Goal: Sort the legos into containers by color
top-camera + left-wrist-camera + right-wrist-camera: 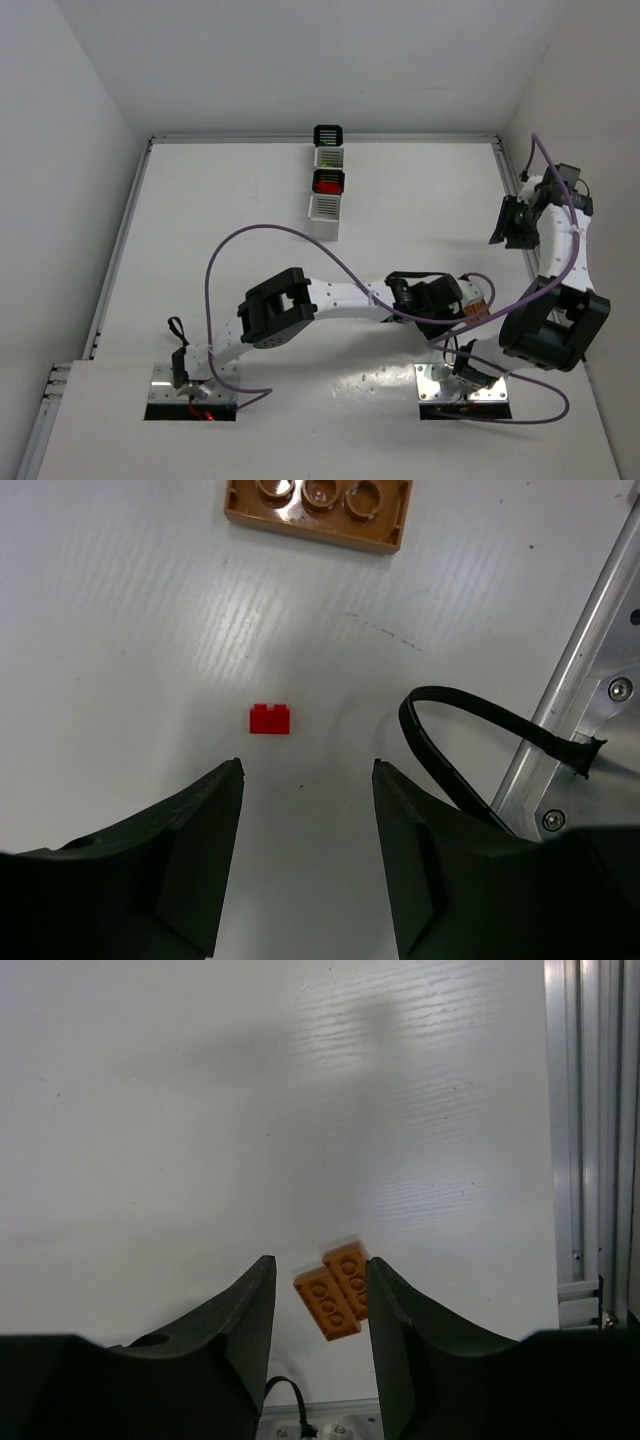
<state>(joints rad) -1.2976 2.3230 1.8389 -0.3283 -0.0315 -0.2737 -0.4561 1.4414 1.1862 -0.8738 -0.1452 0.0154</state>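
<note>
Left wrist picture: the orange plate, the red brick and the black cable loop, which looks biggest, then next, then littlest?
1. black cable loop: widest reach, though thin.
2. orange plate: cut off by the top edge, so unsure against the loop.
3. red brick: clearly smallest.

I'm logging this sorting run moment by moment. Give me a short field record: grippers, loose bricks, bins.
left gripper: open, empty
red brick: loose on the table, just ahead of the left fingers
orange plate: on the table beyond the red brick, cut off by the frame edge
right gripper: open, empty
orange pair: two plates touching side by side, seen between the right fingers
containers: four in a row, black and white alternating; one black bin shows red inside
</note>
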